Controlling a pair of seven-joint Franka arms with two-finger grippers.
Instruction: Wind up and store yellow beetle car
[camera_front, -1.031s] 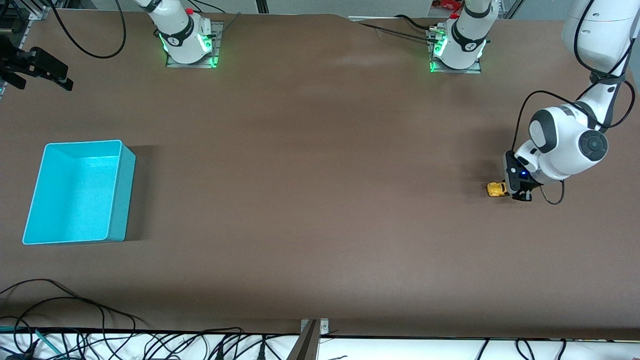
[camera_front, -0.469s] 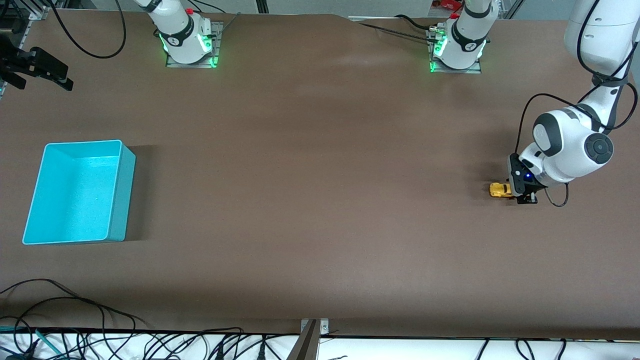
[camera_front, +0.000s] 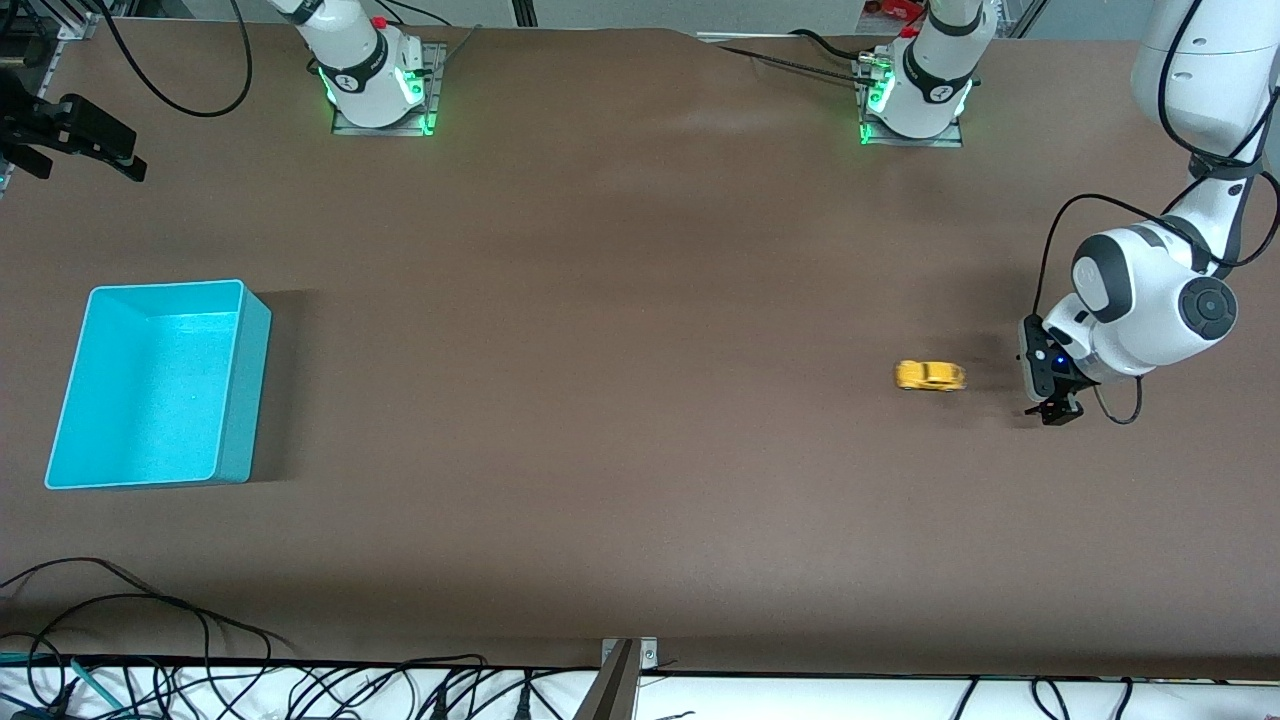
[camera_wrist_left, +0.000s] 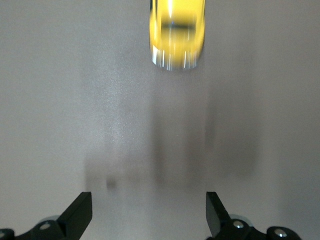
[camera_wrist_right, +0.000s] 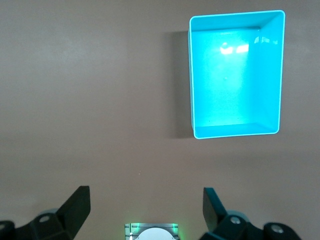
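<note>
- Left gripper (camera_front: 1058, 412) is hanging low over the counter (camera_front: 640, 420), jaws wide, empty.
- Yellow beetle car (camera_front: 930, 376) is sitting near it, apart, toward the turquoise bin (camera_front: 248, 400).
- Right gripper (camera_wrist_right: 145, 212) is waiting, jaws wide, over its own base.

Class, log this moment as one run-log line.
left gripper: open, low over table | yellow beetle car: released, on table | right gripper: open, waiting | turquoise bin: holds nothing

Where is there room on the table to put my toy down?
The widest bare stretch lies between the turquoise bin and the yellow beetle car. The strip nearest the front camera is bare too. It is tight only at the left arm's end, where the left gripper, jaws open, hangs low beside the car. The bin holds nothing.
</note>
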